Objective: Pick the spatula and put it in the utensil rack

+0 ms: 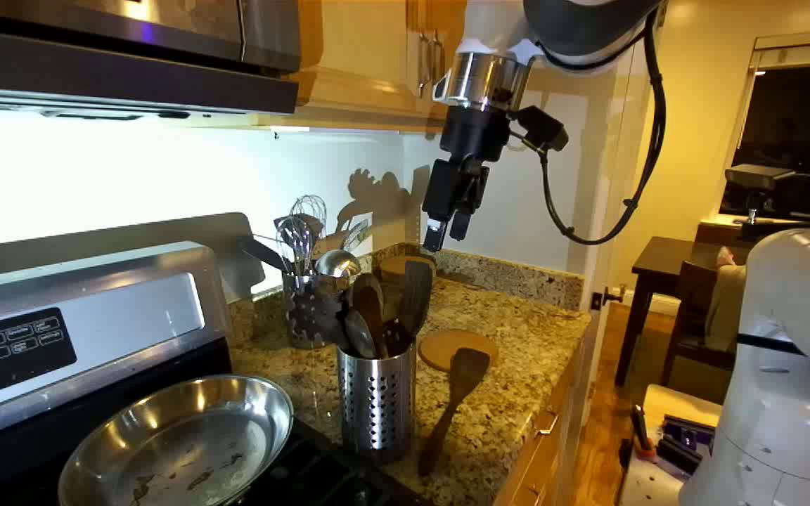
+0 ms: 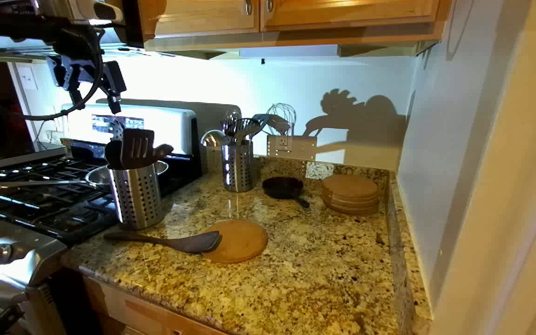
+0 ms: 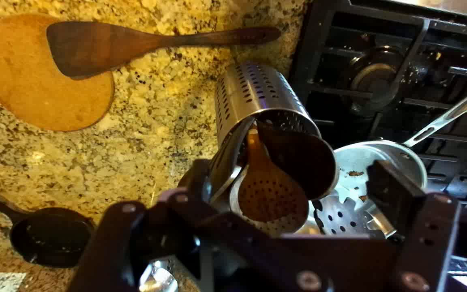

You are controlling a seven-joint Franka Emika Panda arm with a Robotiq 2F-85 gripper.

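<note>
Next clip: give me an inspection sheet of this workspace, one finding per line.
Surface: speckled stone counter beside a gas stove.
Spatula: lying on the counter, its head over a round tan disc.
Utensil rack: upright, holding several utensils.
Clutter: second perforated holder, small black pan, stacked tan discs; frying pan on the stove.
Gripper: open, holding nothing.
Cables: black cable loops beside the gripper; no snag seen.
Surroundings: cabinets overhead; dark table beyond in an exterior view.

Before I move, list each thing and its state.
Gripper: open, empty.
Spatula: lying down, head over round board.
Round board: flat on counter.
Utensil rack: upright, holding utensils.
Second rack: upright, also filled.
Frying pan: on stove, brown spots inside.
Small skillet: right side up.
Cupboard doors: shut.
</note>
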